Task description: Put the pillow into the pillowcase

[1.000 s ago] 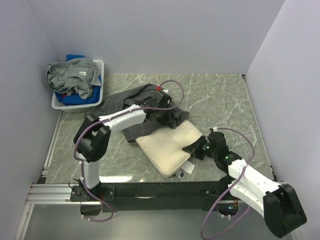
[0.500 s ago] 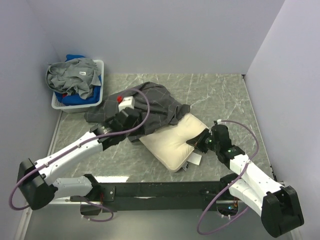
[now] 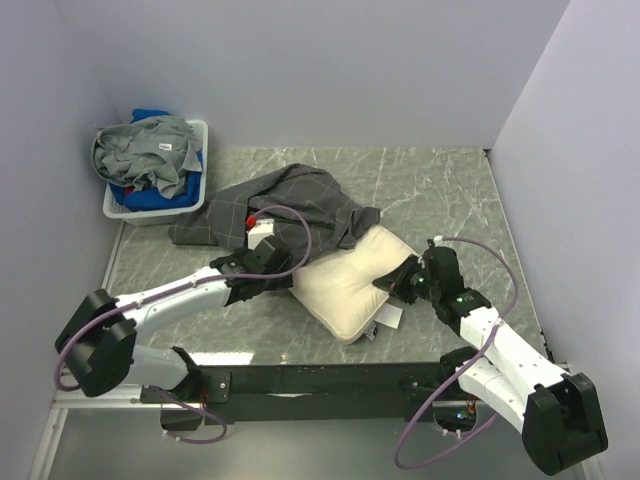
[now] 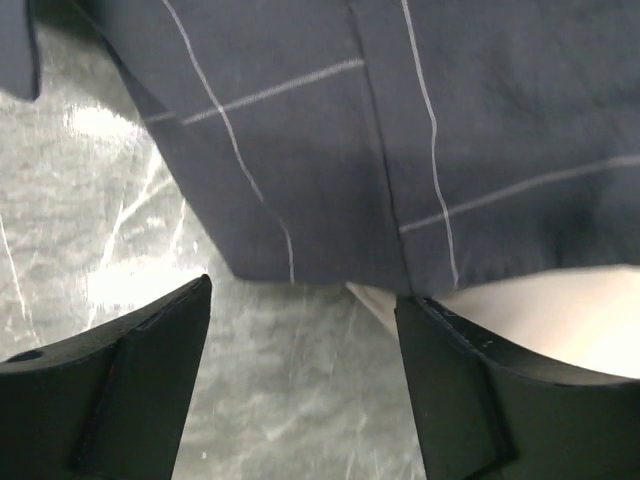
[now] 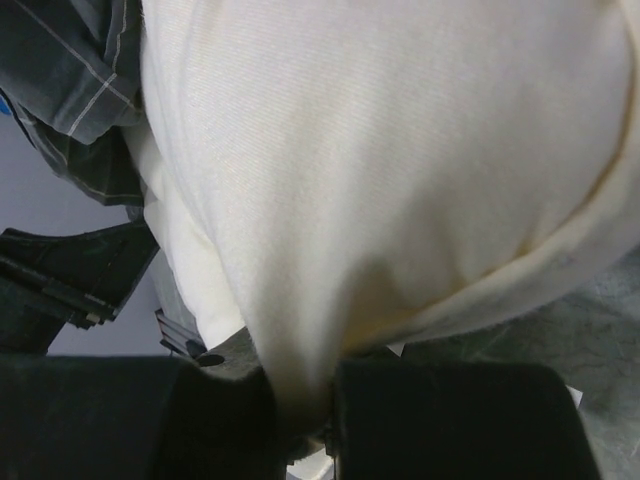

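Left claw (image 3: 283, 268): released. Jaws stand wide apart with nothing between them. It sits low over the table (image 3: 430, 190), at the near hem of the pillowcase (image 3: 300, 205).
Right claw (image 3: 397, 285): clenched on the pillow (image 3: 350, 285), pinching a fold of cream fabric at its right-hand edge.
Pillow: lies diagonally on the marble-look table, right of centre. The pillowcase covers its far-left end and the rest is bare. I cannot tell whether that end is inside the sleeve or only under it.
Pillowcase: a rumpled dark grid fabric at mid-table. It drapes over the pillow's far end and spreads left toward the basket (image 3: 200, 130).
Left wrist view: the left claw (image 4: 303, 295) frames the pillowcase (image 4: 400, 130) hem, which runs across above both fingers. A strip of pillow (image 4: 540, 310) shows under the hem by the right finger, and bare table (image 4: 100, 200) shows at left.
Right wrist view: the right claw (image 5: 300, 400) has both fingers pressed together on the pillow (image 5: 400, 150), which bulges and fills most of the view. The pillowcase (image 5: 70, 60) shows at top left.
Basket: white, in the far-left corner, heaped with grey and blue cloth. It sits just beside the pillowcase's left end; I cannot tell if they touch.
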Tool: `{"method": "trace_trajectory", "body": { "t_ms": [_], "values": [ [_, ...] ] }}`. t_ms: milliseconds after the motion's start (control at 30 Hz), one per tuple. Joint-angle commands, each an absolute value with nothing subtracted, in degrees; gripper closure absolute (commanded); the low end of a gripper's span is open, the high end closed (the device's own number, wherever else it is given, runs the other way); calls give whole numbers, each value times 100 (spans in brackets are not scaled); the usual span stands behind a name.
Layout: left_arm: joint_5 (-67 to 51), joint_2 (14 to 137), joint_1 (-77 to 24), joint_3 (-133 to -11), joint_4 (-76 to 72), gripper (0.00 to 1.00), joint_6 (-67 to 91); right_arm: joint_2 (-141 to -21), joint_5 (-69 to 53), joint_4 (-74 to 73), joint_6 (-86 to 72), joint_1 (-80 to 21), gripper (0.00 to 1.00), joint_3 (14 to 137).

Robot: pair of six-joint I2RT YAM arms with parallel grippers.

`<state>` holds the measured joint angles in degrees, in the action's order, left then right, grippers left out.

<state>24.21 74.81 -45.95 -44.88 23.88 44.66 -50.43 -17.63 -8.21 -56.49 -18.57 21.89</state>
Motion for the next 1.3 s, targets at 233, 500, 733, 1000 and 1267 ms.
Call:
{"method": "trace_trajectory", "body": {
  "t_ms": [233,500,733,1000,1267],
  "values": [
    [3638,8324,-4535,-5308,2601,76,4491,-4834,-1662,-720,-5502,-1775,100,2935],
    [2154,8086,-5147,-6597,3505,99,3333,-4658,-1433,-1089,-5300,-1784,100,3436],
    [846,8280,-6608,-8304,3807,99,2462,-4527,-1327,-1388,-5247,-1775,100,4077],
    [668,7998,-6935,-10264,3621,99,2179,-4193,-897,-2003,-5107,-1775,100,4842],
    [1695,8138,-6153,-11575,4789,99,3549,-3982,-905,-2206,-4957,-1784,65,4685]
  ]
}}
